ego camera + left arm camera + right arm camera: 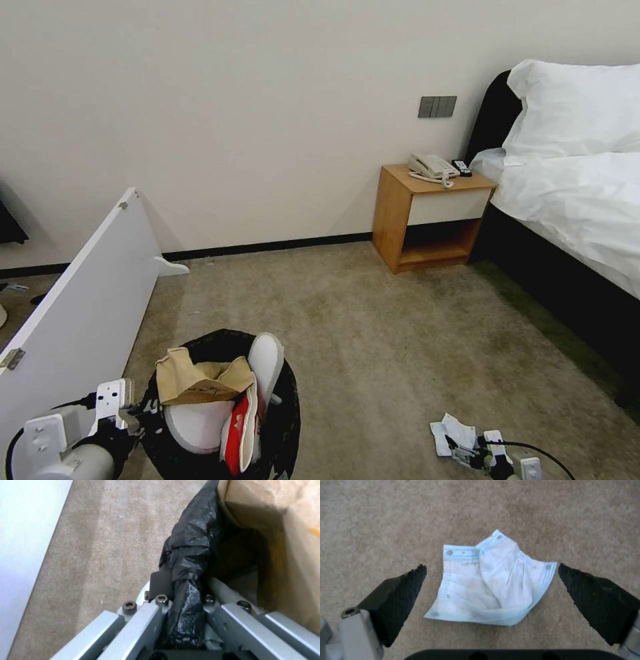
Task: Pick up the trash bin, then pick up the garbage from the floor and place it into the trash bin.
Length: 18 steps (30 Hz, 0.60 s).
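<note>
Trash bin [283, 407] is held upright off the carpet [373, 333] at the robot's left front, mouth facing up, beside a white board [80, 313] leaning on the floor. It is round and lined w/ a crinkled black bag [190, 555].

Contents sticking out of the bin: 2 white slippers [267, 363], standing roughly on end w/ long axes running up and down; 1 brown paper scrap [193, 380], crumpled, lying across the top; 1 red-white packet [239, 433], on edge along the slippers.

Left pincer [186, 610] is gripping the bin's rim at its near-left side: fingers are clamped on the rim, w/ bag folded between them.

Pale blue mask [490, 580] is lying on the carpet at the robot's right front, well apart from the bin. It is 1 pc, crumpled and folded, white inner face up, blue edging showing. Long axis is running roughly across between the two fingertips.

Right pincer [491, 568] is hanging directly over the mask, fingers spread wide apart, 1 black ridged pad [405, 597] on each side of it; contact w/ the mask is not visible.
</note>
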Tool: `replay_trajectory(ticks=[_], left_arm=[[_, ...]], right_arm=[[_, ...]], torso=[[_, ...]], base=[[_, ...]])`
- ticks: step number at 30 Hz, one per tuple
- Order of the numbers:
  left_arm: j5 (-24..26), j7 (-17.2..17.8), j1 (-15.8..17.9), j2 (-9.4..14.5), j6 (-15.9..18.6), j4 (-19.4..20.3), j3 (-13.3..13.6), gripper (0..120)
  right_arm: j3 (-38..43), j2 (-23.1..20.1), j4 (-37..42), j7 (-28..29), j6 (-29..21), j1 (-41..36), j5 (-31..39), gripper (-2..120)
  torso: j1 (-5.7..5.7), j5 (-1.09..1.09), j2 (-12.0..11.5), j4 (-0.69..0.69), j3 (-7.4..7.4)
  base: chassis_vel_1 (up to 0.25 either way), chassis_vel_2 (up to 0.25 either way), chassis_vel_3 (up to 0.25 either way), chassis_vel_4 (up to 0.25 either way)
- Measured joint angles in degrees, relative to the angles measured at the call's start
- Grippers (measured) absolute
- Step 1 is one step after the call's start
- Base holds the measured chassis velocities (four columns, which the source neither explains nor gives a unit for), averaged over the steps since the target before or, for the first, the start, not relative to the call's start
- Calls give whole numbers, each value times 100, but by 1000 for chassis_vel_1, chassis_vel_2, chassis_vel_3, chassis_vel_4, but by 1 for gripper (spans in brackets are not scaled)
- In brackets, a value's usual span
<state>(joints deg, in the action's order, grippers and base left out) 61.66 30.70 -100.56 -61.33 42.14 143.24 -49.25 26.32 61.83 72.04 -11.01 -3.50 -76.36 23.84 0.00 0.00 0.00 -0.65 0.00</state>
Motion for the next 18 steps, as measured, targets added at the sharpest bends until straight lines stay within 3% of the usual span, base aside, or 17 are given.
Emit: replay_trajectory(ticks=[18], left_arm=[[13,0,15,-5,0,0,-16,1]], right_arm=[[-94,32,-329,-44,2,242,-3,100]], torso=[[0,0,0,0,0]], base=[[0,0,0,0]])
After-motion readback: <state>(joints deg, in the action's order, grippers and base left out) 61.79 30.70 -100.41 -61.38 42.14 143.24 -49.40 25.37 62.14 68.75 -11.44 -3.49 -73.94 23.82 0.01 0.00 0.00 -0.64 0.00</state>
